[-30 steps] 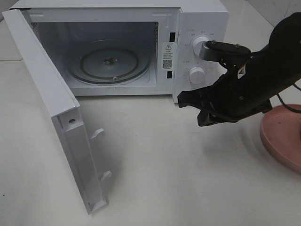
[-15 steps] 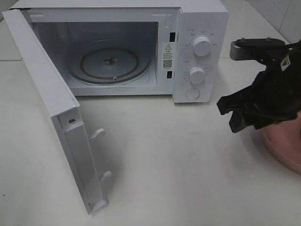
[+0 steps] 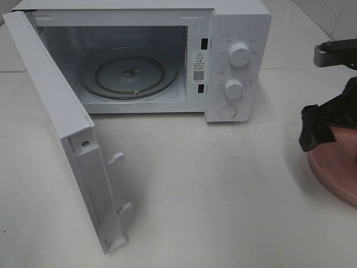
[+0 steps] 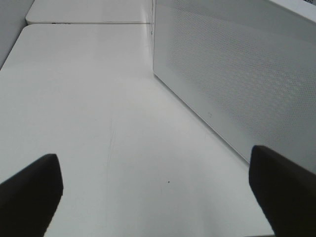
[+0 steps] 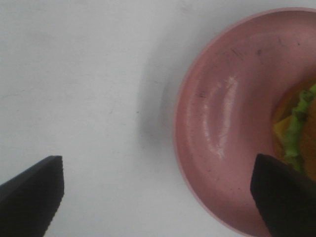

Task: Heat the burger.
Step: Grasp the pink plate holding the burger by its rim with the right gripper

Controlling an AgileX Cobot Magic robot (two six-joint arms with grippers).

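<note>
A moment ago my right hand (image 5: 157, 195) was open, up by the boxy white microwave oven (image 3: 240, 22). Now it has swung away to 3 o'clock and is still open wide, holding nothing. It hangs over the round pink plate (image 5: 217, 113) on the white bench (image 3: 212, 195). The burger (image 5: 296, 123) sits on that plate, and only a part with green lettuce and a yellow layer shows. The oven's white door (image 3: 56, 106) stands open at 9 o'clock, and the round glass tray (image 3: 129, 75) inside is bare, so I think grabbing the burger comes next. My left hand (image 4: 158, 192) is wide too, empty, beside the oven.
</note>
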